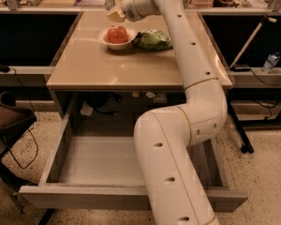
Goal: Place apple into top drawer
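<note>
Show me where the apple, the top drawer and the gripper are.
apple (117,33): camera view, its red front, sitting in the white bowl (117,46).
top drawer (100,161): camera view, bare floor of the open drawer.
gripper (116,16): camera view, its tip, hovering just above the white bowl's far rim.

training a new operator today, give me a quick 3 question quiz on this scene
1. True or false: the apple lies in the top drawer.
2. What lies beside the white bowl? A) green bag B) blue mug C) book
3. The gripper is up by the bowl, over the table's far end; is the drawer open or shut?
Key: 1 false, it sits in the bowl; 2 A; 3 open.
</note>
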`<action>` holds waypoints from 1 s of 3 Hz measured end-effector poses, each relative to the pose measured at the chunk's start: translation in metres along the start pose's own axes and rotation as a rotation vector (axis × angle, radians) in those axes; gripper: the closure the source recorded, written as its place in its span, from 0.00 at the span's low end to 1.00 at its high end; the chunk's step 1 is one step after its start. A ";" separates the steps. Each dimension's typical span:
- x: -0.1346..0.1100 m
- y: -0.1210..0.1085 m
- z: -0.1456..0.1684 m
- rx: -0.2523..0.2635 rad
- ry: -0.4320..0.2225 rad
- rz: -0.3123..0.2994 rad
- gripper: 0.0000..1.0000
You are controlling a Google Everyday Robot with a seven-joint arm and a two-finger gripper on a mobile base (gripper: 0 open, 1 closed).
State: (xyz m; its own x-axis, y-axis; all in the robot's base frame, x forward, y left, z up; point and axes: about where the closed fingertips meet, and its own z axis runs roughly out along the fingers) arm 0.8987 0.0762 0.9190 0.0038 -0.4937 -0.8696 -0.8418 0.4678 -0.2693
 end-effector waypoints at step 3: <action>-0.044 -0.012 -0.053 0.099 -0.056 -0.039 0.58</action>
State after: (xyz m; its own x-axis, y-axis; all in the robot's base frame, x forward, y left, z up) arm 0.8803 0.0538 0.9824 0.0684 -0.4727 -0.8786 -0.7831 0.5203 -0.3408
